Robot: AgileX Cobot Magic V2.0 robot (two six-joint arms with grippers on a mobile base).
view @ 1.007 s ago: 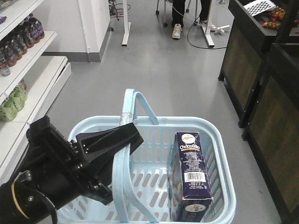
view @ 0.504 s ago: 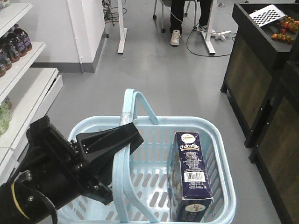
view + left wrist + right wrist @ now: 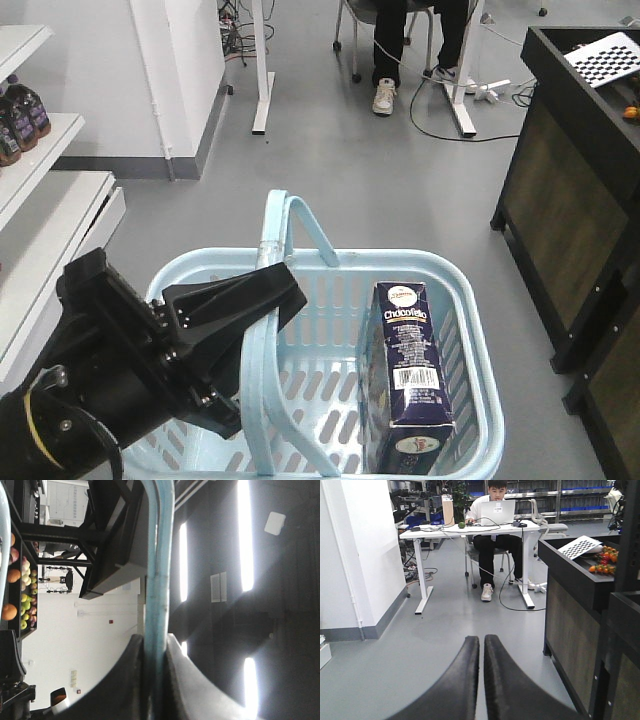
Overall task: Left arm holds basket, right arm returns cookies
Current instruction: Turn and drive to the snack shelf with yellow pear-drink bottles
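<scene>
Overhead, the left gripper [image 3: 278, 296] was clamped on one hoop handle [image 3: 262, 390] of the basket [image 3: 478, 340]. The wrist view showed its fingers [image 3: 127, 680] pressed against either side of that blue bar. The cookies [image 3: 410, 375] lay inside the basket, in its right half, close along the right wall, with the printed face up. The right gripper [image 3: 481, 647] held nothing, its fingers all but together, and pointed across the grey floor [image 3: 445, 625] toward a desk [image 3: 470, 529].

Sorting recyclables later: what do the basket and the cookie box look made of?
The basket looks like molded plastic, light blue and faintly glossy, with slotted walls. The cookie box looks like printed cardboard, smooth, with crisp folded edges.
</scene>
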